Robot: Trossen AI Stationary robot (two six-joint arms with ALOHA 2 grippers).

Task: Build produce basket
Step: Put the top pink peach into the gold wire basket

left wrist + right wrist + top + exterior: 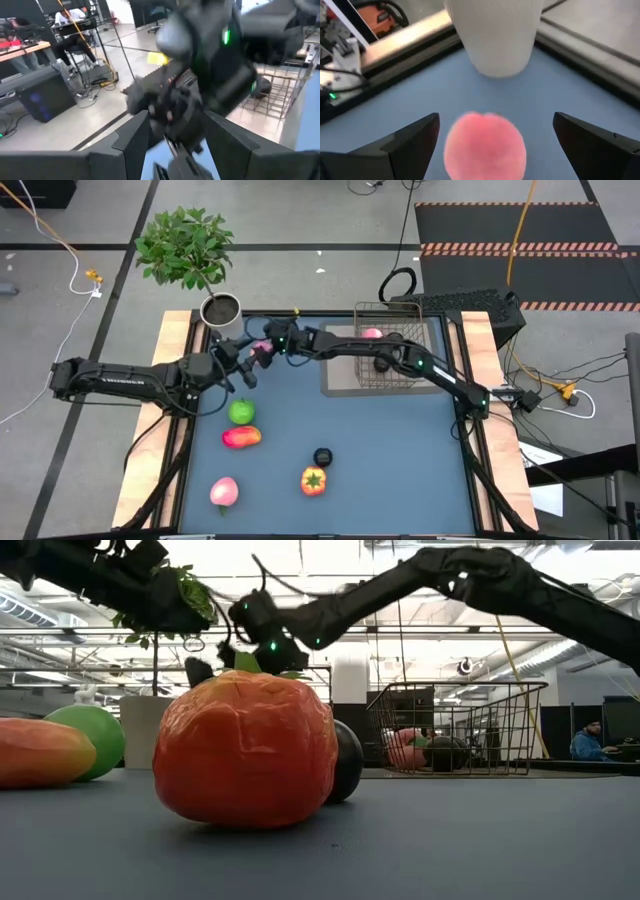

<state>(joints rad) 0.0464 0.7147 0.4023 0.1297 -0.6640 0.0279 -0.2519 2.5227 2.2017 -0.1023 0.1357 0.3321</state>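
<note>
A pink peach (485,147) (263,348) shows just ahead of my right gripper (496,116) (277,343), between its open fingers. No finger touches it. Its underside is out of frame, so I cannot tell whether it rests on the blue table top. My left gripper (175,120) (248,362) is close by on the peach's near-left side, fingers apart with no fruit between them. The wire basket (388,358) stands at the far right and holds a pink peach (371,334) and a dark ball (383,364).
A green apple (241,412), a red-orange piece (241,437), a pink peach (224,491), an orange pepper (313,480) and a dark ball (322,456) lie on the near half. The white plant pot (220,310) stands at the far left corner, straight ahead of my right gripper.
</note>
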